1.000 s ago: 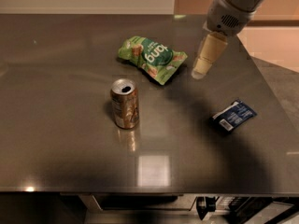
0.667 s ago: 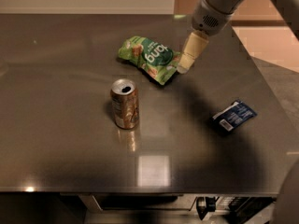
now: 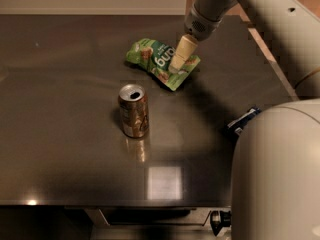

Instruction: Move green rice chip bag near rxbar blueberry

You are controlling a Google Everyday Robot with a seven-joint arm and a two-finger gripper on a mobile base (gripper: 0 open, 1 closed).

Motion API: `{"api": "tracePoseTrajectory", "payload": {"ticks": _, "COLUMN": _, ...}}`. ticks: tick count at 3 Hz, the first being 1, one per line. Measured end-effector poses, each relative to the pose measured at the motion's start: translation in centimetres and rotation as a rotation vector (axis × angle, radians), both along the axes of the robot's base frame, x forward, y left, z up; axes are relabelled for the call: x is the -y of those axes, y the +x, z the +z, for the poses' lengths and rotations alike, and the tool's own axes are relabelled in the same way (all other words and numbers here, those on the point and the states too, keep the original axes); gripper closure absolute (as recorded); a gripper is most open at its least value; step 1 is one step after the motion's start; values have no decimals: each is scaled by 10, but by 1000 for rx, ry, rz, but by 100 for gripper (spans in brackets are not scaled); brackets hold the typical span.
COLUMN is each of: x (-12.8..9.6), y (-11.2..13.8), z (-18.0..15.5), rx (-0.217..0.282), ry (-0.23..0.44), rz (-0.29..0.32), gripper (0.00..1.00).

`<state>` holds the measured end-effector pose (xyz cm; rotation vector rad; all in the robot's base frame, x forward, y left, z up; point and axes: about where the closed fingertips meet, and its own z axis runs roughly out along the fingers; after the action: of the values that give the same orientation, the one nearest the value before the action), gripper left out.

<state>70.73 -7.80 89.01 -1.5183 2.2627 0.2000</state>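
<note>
Green bag (image 3: 152, 59) is overlapped at its right end by the gripper (image 3: 176, 68); grip state cannot be told. Slippage is risked if only foil is caught.

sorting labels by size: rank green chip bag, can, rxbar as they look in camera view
1. green rice chip bag, gripper over it
2. can
3. rxbar blueberry, partly hidden by the robot, so unsure

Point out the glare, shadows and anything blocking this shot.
Camera view: a bright square glare on the table front, below the can; the hand, over the bag, casts a dark shadow to its right; the near arm blocks most of the bar.
</note>
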Motion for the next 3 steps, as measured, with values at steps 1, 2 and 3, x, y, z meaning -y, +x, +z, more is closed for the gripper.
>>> {"api": "tracePoseTrajectory", "payload": {"ticks": 1, "x": -20, "y": 14, "z": -16, "rx": -31, "ry": 27, "rz": -2, "gripper": 0}}
{"api": "tracePoseTrajectory", "payload": {"ticks": 2, "x": -34, "y": 17, "z": -30, "rx": -69, "ry": 45, "rz": 10, "gripper": 0}}
{"api": "tracePoseTrajectory", "payload": {"ticks": 3, "x": -40, "y": 16, "z": -41, "rx": -105, "ry": 56, "rz": 7, "gripper": 16}}
